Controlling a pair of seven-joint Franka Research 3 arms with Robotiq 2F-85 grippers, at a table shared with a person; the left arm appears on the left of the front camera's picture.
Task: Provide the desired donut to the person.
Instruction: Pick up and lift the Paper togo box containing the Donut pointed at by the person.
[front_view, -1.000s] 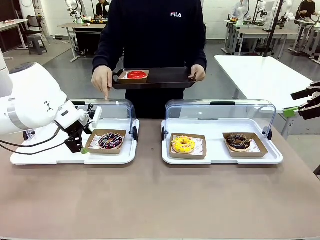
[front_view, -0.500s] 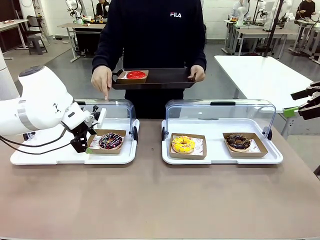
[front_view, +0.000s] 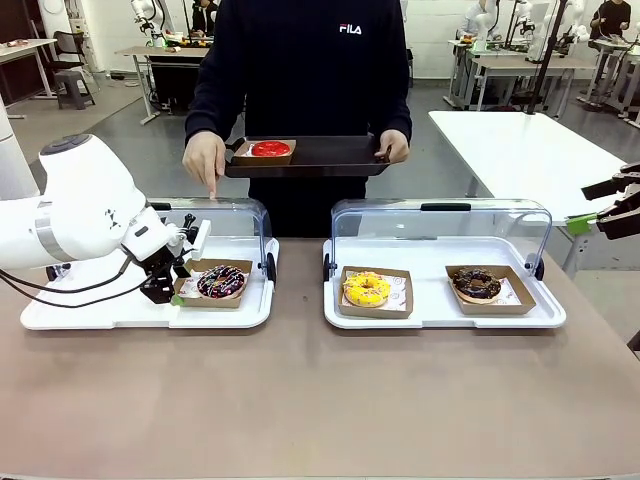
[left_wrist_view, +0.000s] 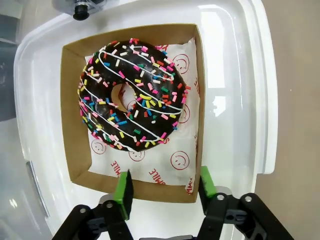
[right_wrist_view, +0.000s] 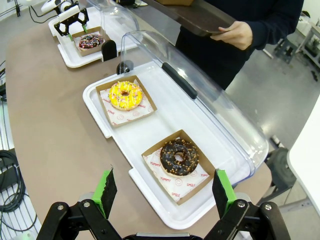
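**left gripper at the sprinkle donut's box, fingers not yet pinched**

sprinkle donut (left_wrist_view: 131, 97): choc glaze w/ white stripes + coloured sprinkles, sits in an open brown card box (left_wrist_view: 70, 125) on smiley-print liner paper (left_wrist_view: 175, 160). box is on the left tray (front_view: 100, 315), white, toward its right end, near the table's left side. clear cover (front_view: 245, 215) is pushed back over the tray's far half, so the donut is uncovered.

left gripper (left_wrist_view: 165, 170) is low at the box's left side in front view. wrist view: green-padded fingers apart, one pad across the box's near wall, the other just outside the adjoining side wall, box corner btwn them. can't tell if a pad touches the card. no squeeze visible.

person (front_view: 300, 70) stands at the far side. pointing hand (front_view: 203, 160) has index finger aimed down at the top of the clear cover, above the sprinkle donut. other hand (front_view: 396, 148) holds a black tray (front_view: 330, 158) level at waist height. on it, left end, a red donut (front_view: 272, 149) in its own card box.

right tray (front_view: 440, 318), also w/ a cover pushed back: yellow donut (front_view: 367, 289) on the left, nut-topped choc donut (front_view: 476, 284) on the right, each boxed, well apart.

right gripper (right_wrist_view: 164, 172) hangs off the table's (front_view: 320, 400) right end, above and clear of the right tray, fingers spread wide, nothing btwn them.
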